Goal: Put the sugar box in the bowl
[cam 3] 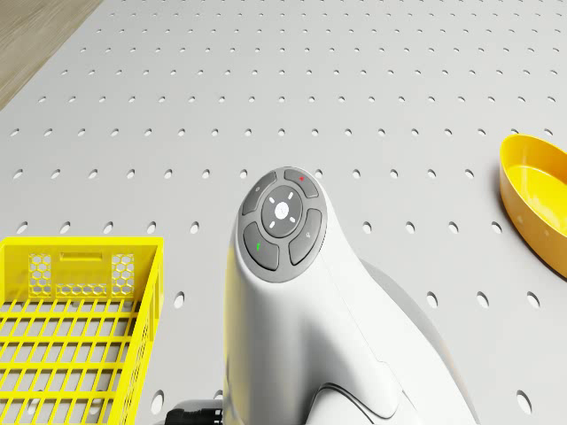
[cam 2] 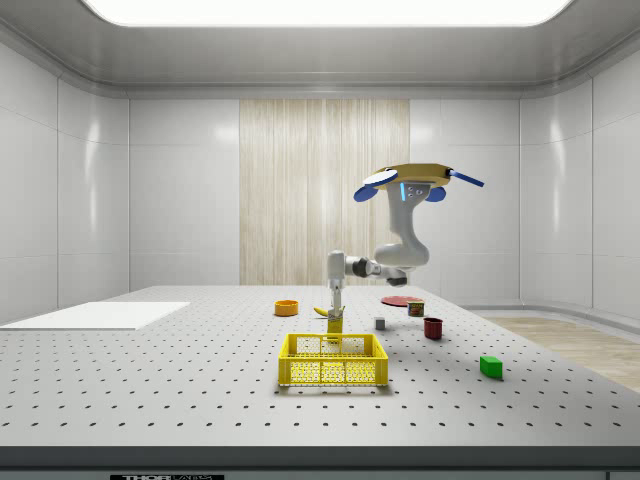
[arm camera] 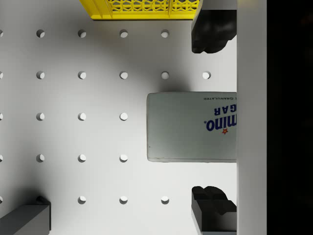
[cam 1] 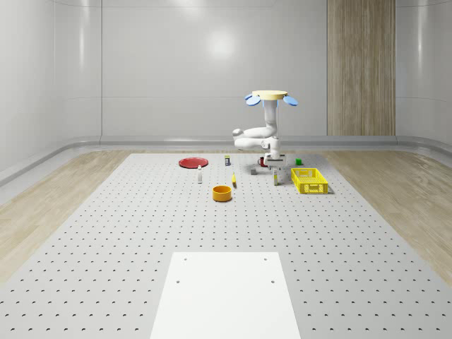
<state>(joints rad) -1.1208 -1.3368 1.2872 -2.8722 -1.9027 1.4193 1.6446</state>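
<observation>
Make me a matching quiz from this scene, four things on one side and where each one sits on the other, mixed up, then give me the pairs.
Things:
1. sugar box
2. yellow crate
3. orange bowl
4. red plate

Places:
A. nearest to the white panel
B. rightmost on the table in the whole-scene view
C. between the open fingers of the gripper
D. far side of the table, to the whole-scene view's left of the drone

Pairs: 1-C, 2-B, 3-A, 4-D
</observation>
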